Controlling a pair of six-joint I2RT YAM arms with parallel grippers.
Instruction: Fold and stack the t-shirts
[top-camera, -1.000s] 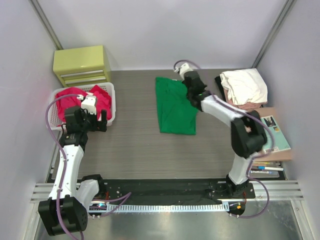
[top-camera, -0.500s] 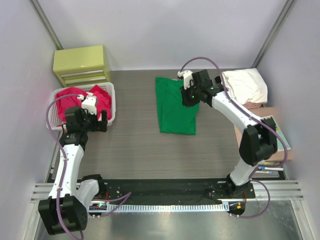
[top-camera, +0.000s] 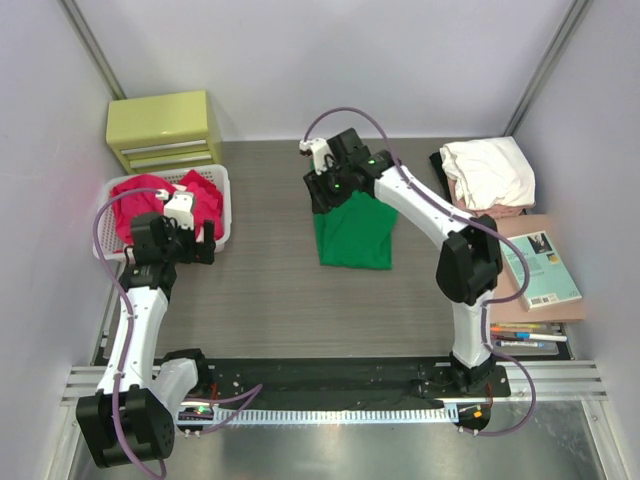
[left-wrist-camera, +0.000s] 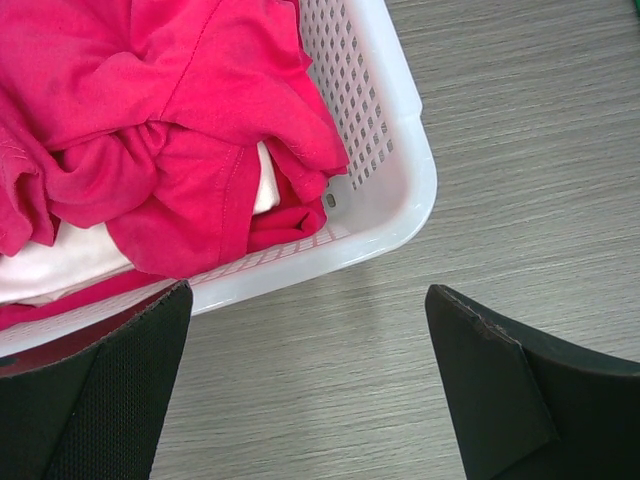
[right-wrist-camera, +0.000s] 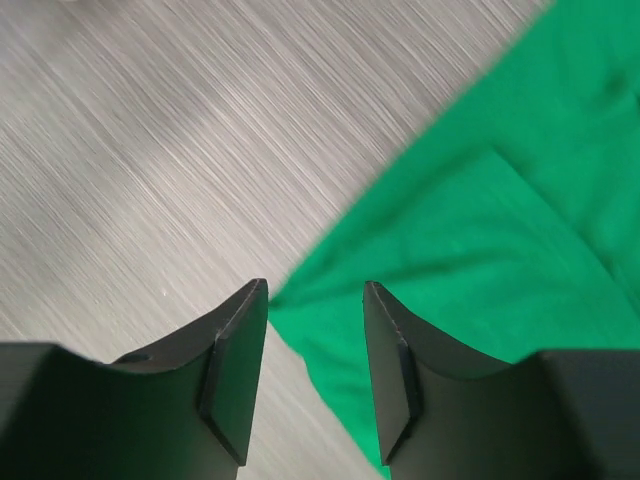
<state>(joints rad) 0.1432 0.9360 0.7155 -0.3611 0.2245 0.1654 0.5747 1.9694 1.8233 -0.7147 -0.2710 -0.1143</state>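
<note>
1. The table (top-camera: 270, 290) is my working ground. The green t-shirt (top-camera: 355, 235) lies flat on it a little past the centre towards 1 o'clock, as a narrow panel with its long side running from 12 to 6.
2. The basket (top-camera: 227, 205) sits at 9 o'clock with the red t-shirts (top-camera: 140, 195) bunched inside. The folded pile (top-camera: 490, 172) waits at 2 o'clock, white cloth on top, and I judge the green one goes there once it is folded.
3. My right claw (right-wrist-camera: 315, 350) hangs over the shirt's 11 o'clock end. Its jaws are apart with a modest gap and hold nothing. The wrist view is smeared, so I cannot tell how high I am above the cloth.
4. My left claw (left-wrist-camera: 308, 300) is spread wide and empty over the basket's near rim, well apart from the green shirt. I judge it best left there, out of the fold's path.
5. The corner (right-wrist-camera: 285, 298) of the green shirt points into the gap between my right fingers, with bare table on its far side.
6. To do this well, as I judge it:
   - I come straight down with one finger on each side of that corner and close on every layer, not only the top one.
   - I lift just enough to clear the cloth and carry the end towards 6 o'clock.
   - I lay edge on edge before letting go.
   - The risks are a shallow pinch that slips off, or a drag that skews the panel.
</note>
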